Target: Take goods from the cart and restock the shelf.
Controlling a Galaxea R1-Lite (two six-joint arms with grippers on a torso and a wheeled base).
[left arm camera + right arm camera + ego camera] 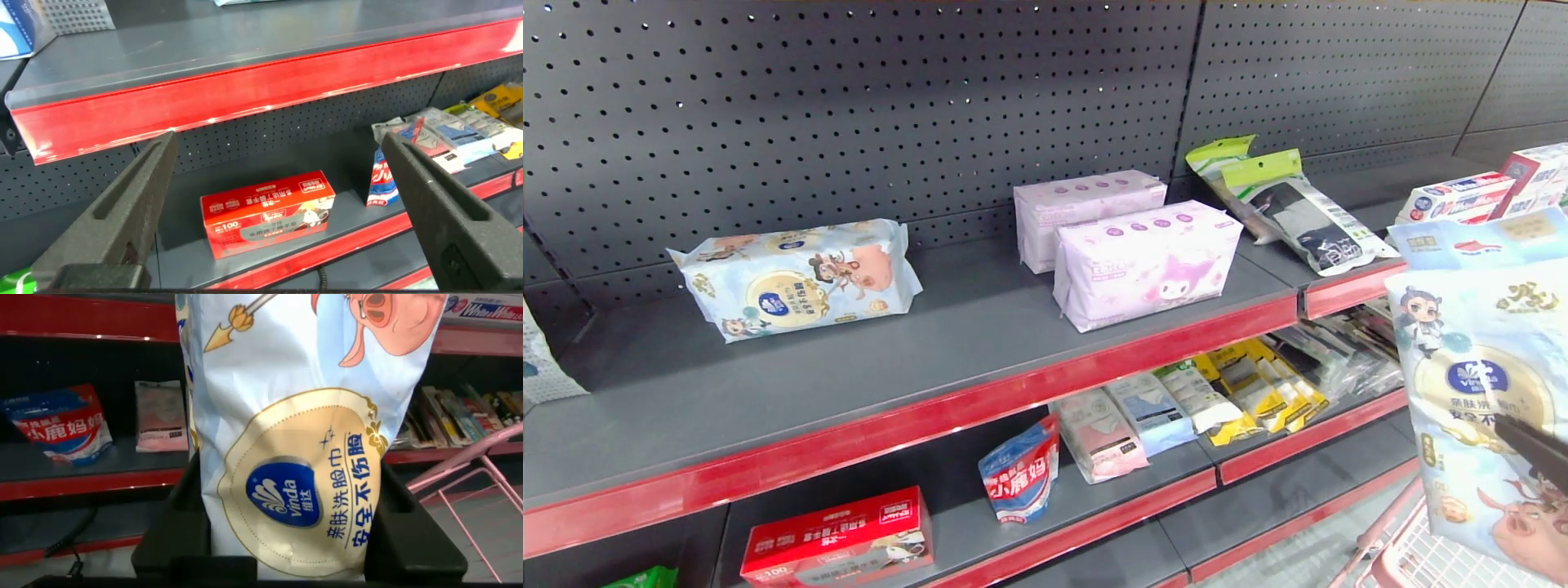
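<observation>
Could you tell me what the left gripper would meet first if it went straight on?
Probably the red box on the lower shelf, lying between the fingers of the open left gripper; depth is unclear.

- We log a round blue logo with dark characters beside it on the tissue pack (302, 457), in the right gripper.
- White characters on the pouch (1019, 478), lower centre.
- White numerals on the red box (268, 214), lower centre.

A red box (837, 535) lies near a leaning blue pouch (1018, 469), with yellow packets (1262, 384) farther right.
</observation>
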